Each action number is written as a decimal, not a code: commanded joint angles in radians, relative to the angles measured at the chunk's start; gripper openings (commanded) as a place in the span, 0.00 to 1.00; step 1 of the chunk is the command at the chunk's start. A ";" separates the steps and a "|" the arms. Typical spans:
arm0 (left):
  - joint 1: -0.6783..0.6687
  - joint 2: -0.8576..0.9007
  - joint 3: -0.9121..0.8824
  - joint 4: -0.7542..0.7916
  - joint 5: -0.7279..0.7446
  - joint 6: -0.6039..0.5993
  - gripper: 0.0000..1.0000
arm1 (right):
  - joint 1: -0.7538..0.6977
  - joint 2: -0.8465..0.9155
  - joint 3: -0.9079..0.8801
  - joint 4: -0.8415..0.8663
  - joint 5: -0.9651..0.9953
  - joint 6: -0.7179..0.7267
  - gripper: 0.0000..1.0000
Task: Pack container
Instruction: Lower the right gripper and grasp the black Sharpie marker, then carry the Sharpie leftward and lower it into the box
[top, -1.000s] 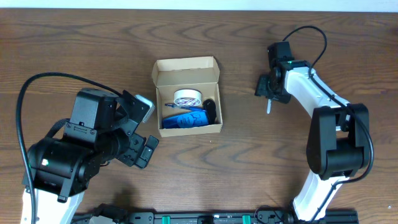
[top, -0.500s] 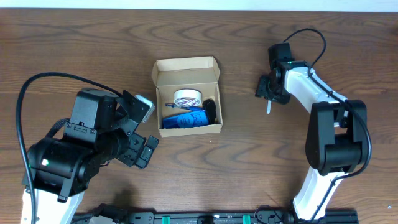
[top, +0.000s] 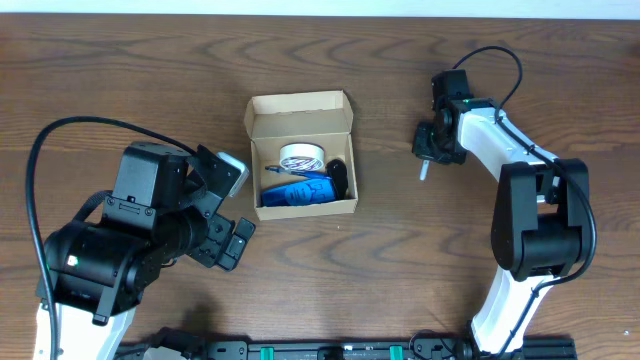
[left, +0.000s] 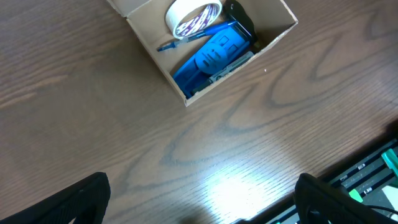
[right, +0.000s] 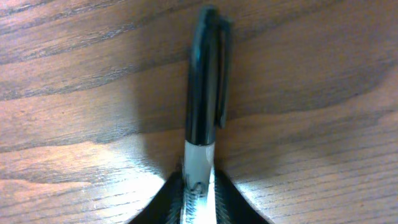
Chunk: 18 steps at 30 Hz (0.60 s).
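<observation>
- The box (top: 305, 209) sits on the counter (top: 130, 70) left of centre. Its lid flap (top: 300, 104) is folded back, so the mouth faces up for loading.
- Inside we see a roll of tape (top: 300, 157), a blue pen (left: 198, 35), a larger blue item (top: 297, 192) and a black item (top: 341, 176) against the wall nearest the right arm. They lie loosely, and we judge there is room for one more slim thing.
- The right jaws are pinching a marker (right: 202, 81) by its pale barrel, with the black capped end pointing away from the wrist. Gripped near its middle, about half its length is free to lead into the box.
- The marker is well apart from the box, out to its right. We cannot tell whether it touches the counter.
- The left jaws are spread wide and hold nothing, hanging near the box's front left corner. We read this as waiting clear of the opening.
- The step in hand looks like grasping the marker. The risk is its long body catching the rim or the flap.
</observation>
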<state>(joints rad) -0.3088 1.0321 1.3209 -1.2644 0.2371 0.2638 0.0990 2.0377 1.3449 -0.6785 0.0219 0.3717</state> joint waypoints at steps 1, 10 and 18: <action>0.000 0.001 0.017 -0.004 0.007 0.013 0.95 | -0.009 0.018 -0.006 0.002 -0.004 -0.011 0.05; 0.000 0.001 0.017 -0.004 0.007 0.013 0.95 | -0.003 -0.025 0.080 -0.060 -0.062 -0.105 0.01; 0.000 0.001 0.017 -0.004 0.007 0.013 0.95 | 0.089 -0.192 0.266 -0.088 -0.182 -0.354 0.01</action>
<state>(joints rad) -0.3088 1.0321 1.3209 -1.2644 0.2371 0.2638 0.1349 1.9526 1.5398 -0.7666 -0.0814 0.1665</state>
